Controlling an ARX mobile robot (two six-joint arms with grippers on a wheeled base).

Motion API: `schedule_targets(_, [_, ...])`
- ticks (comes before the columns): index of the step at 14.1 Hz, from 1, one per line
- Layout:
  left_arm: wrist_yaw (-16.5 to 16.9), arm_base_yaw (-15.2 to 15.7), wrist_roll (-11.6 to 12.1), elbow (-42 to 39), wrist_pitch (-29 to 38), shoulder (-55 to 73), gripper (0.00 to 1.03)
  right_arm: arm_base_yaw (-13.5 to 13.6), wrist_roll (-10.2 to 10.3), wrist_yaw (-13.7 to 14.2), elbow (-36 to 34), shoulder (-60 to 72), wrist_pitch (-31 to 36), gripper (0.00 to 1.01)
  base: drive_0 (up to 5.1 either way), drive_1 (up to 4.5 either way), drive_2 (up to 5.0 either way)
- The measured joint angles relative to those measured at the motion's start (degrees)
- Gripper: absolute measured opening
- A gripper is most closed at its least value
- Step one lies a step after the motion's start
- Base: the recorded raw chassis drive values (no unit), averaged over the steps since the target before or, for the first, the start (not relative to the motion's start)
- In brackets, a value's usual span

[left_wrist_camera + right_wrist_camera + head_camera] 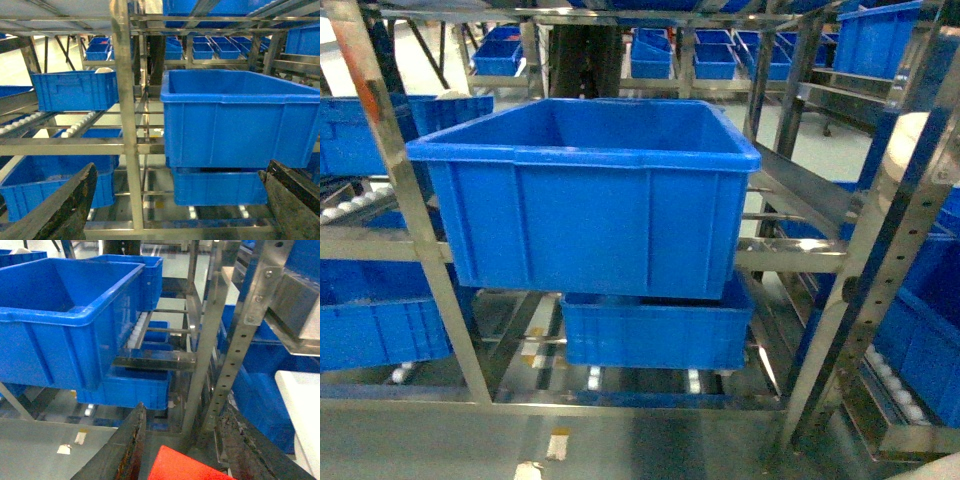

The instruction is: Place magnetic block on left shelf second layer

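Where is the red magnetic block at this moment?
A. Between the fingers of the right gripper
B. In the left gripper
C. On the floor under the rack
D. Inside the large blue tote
A: the right wrist view shows the magnetic block sitting between the dark fingers of the right gripper, while the left gripper is open and holds nothing.

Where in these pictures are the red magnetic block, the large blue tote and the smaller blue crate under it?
magnetic block (187,467): right wrist view, its red top face between the right gripper's fingers.
large blue tote (585,215): head view, front wall.
smaller blue crate (655,335): head view, front wall, lower tier.
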Motion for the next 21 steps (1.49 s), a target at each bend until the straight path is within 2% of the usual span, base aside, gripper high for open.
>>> schedule_targets(9, [0.0,0.0,0.0,0.0,0.0,0.0,0.98,0.0,0.0,0.0,0.0,0.0,0.0,0.41,-4.9,2.51,2.5])
schedule_targets(11, [-0.3,-0.1,0.0,0.0,-0.3,0.0,0.98,0.1,0.0,-0.2,-0.1,0.0,0.2,0.41,0.0,0.00,0.0])
schedule_targets(21, [0.0,0.0,0.0,0.0,0.0,0.0,0.98,0.3,0.0,-0.1,-0.2,0.0,0.0,0.41,-0.1,4.22,-4.3])
